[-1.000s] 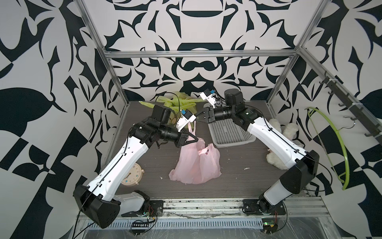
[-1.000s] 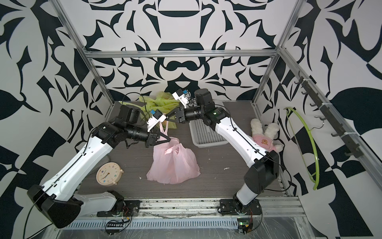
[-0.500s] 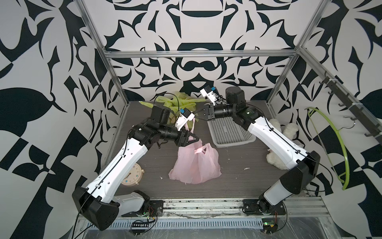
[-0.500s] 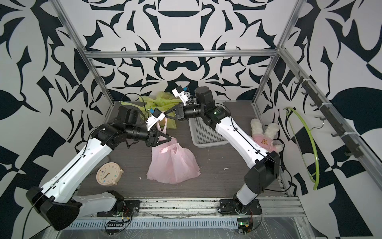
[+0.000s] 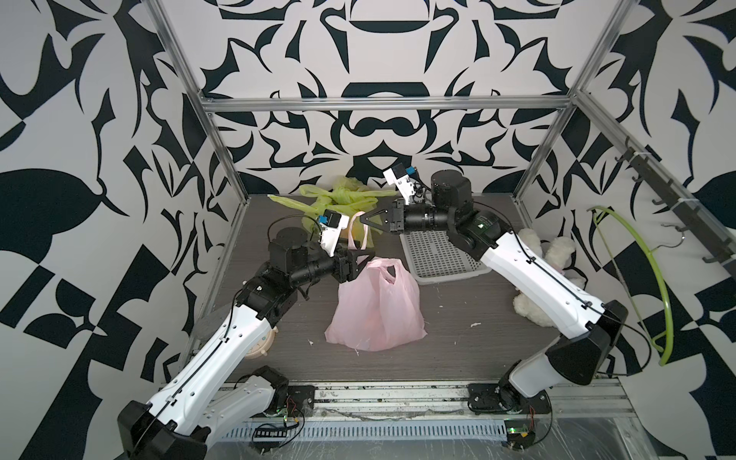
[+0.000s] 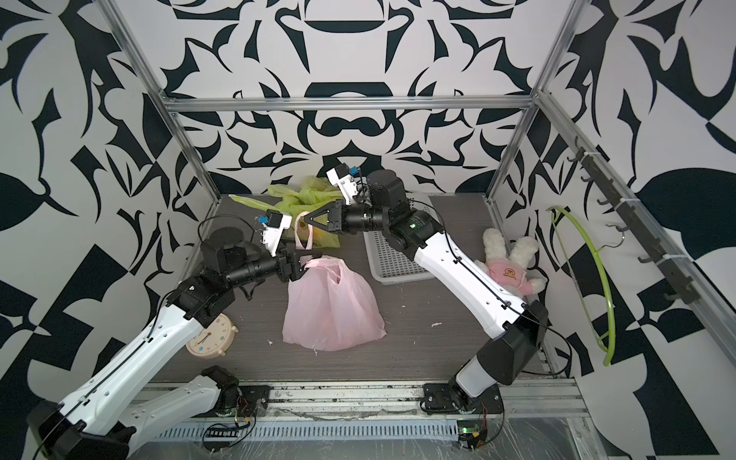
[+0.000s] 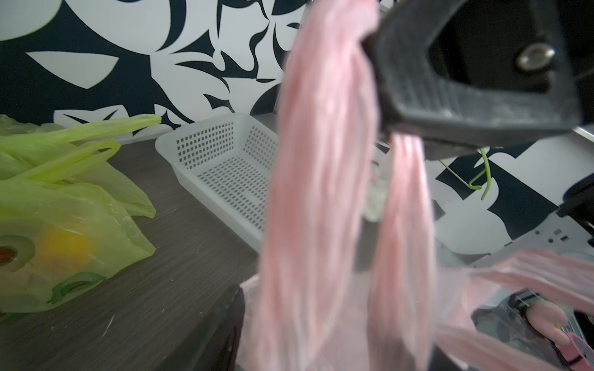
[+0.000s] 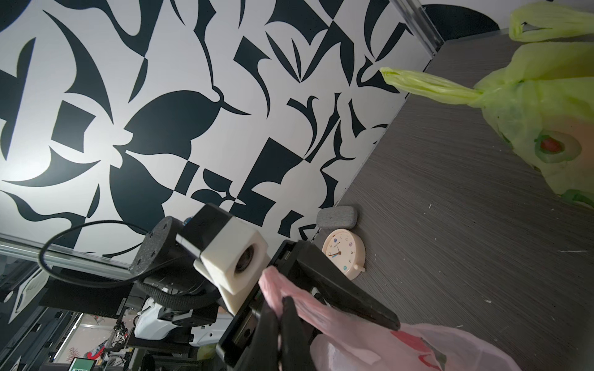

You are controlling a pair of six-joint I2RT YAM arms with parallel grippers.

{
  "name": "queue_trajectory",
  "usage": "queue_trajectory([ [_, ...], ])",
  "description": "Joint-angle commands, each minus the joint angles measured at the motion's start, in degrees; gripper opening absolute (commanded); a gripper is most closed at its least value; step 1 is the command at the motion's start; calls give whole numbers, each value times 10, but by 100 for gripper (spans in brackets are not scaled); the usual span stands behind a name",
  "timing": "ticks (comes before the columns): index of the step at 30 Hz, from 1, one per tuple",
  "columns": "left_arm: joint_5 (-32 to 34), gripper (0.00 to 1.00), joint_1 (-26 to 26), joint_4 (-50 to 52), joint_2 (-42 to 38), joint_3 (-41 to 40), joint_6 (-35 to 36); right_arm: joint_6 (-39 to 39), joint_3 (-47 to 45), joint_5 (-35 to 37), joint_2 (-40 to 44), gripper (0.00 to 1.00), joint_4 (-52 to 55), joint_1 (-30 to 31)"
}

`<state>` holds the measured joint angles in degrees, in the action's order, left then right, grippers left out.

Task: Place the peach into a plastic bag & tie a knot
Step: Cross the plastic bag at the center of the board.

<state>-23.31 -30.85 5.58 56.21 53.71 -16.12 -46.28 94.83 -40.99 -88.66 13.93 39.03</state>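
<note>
Where the pink bag [image 5: 378, 314] stands, green bag [image 5: 334, 198] and basket [image 5: 436, 253] lie behind.

Lab test cell, patterned walls [image 5: 378, 47], aluminium frame [image 5: 378, 104]

Your right fingers [image 7: 466, 102] pinch the pink bag handle [image 7: 321, 160] up close; green bag [image 7: 74, 205], white basket [image 7: 225, 167] on surface [image 7: 167, 273] behind.

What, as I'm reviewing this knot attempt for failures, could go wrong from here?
The right gripper is shut on just one thin handle loop of the pink bag; it may slip when pulled. The left gripper is open, so the second handle stands free and may be missed. The green bag close behind could snag.
</note>
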Motion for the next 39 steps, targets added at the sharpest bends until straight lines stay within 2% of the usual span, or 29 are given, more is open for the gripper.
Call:
queue_trajectory([
  [1,34,58,-3,-62,-18,-19,-19,-15,16,34,19,0,-23,4],
  [4,39,49,-3,-66,-23,-27,-22,-17,10,55,25,0,-25,4],
  [12,38,34,-4,-78,-23,-43,-28,-21,7,95,36,0,-23,4],
  [17,32,19,-4,-87,-22,-47,-29,-22,6,95,35,0,-26,4],
  [21,15,2,-4,-91,-15,-45,-29,-18,7,84,32,0,-24,3],
  [24,10,0,-4,-90,-5,-40,-29,3,22,67,26,0,-1,-1],
  [25,14,0,-4,-87,-1,-37,-30,17,31,58,25,9,17,-5],
  [27,30,0,-4,-68,8,-25,-31,58,49,70,33,40,67,-15],
  [28,46,0,-4,-53,14,-17,-31,95,64,95,40,52,112,-17],
  [29,60,0,-4,-39,19,-10,-31,131,78,122,46,60,156,-18],
  [31,97,0,-4,-16,28,1,-36,189,99,154,60,67,223,-18],
  [34,135,0,-3,4,41,12,-37,243,96,176,84,70,272,-15],
  [37,147,0,0,16,61,26,-40,292,98,236,102,76,309,9],
  [39,144,0,3,24,76,39,-43,316,100,278,109,76,317,32],
])
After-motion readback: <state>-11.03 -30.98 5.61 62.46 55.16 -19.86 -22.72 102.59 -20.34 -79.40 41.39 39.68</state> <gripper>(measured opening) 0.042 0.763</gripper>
